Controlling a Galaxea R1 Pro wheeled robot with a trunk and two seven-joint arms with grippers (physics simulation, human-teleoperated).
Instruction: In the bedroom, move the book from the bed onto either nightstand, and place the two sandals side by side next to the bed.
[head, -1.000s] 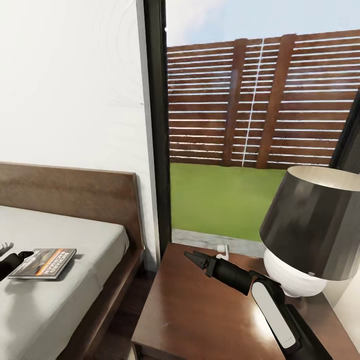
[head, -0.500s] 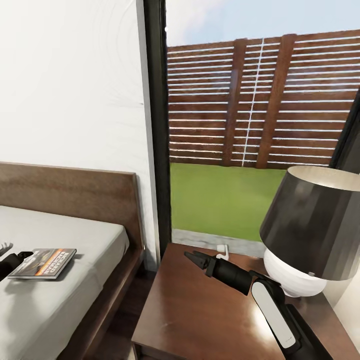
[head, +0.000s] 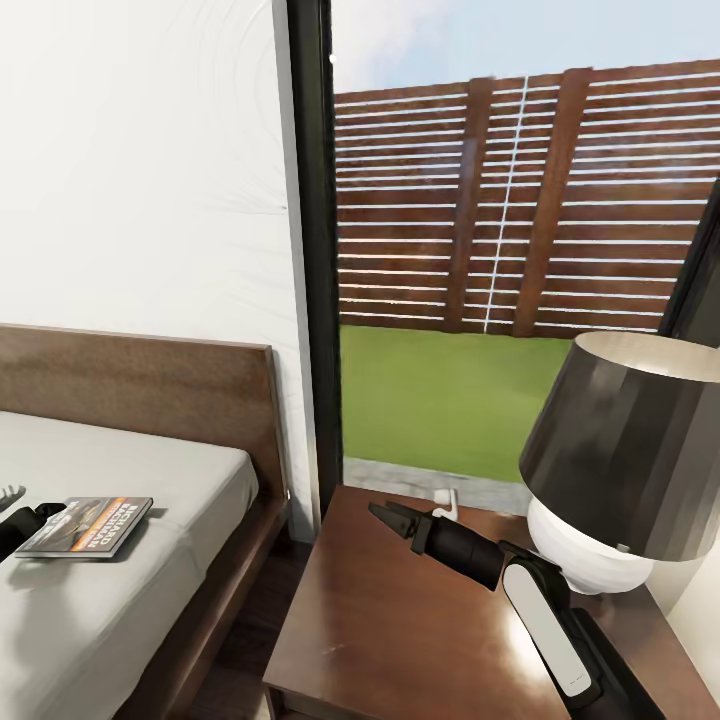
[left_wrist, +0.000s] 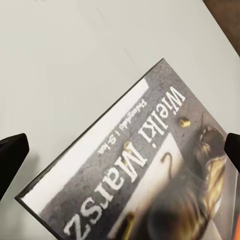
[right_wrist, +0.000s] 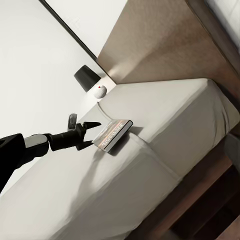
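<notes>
Item, the book: we found it lying flat on the bed mattress, near the headboard, its cover reading "Wielki Marsz". We judged the pickup step in hand: our left gripper was spread wide, fingertips either side of the book, gripping nothing. Next called for closing. Beyond the bed, our right gripper hovered open over the nightstand.

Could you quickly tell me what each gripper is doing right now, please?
Left gripper: open, fingers either side of the book, not clamped.
Right gripper: open, empty, above the nightstand.
</notes>
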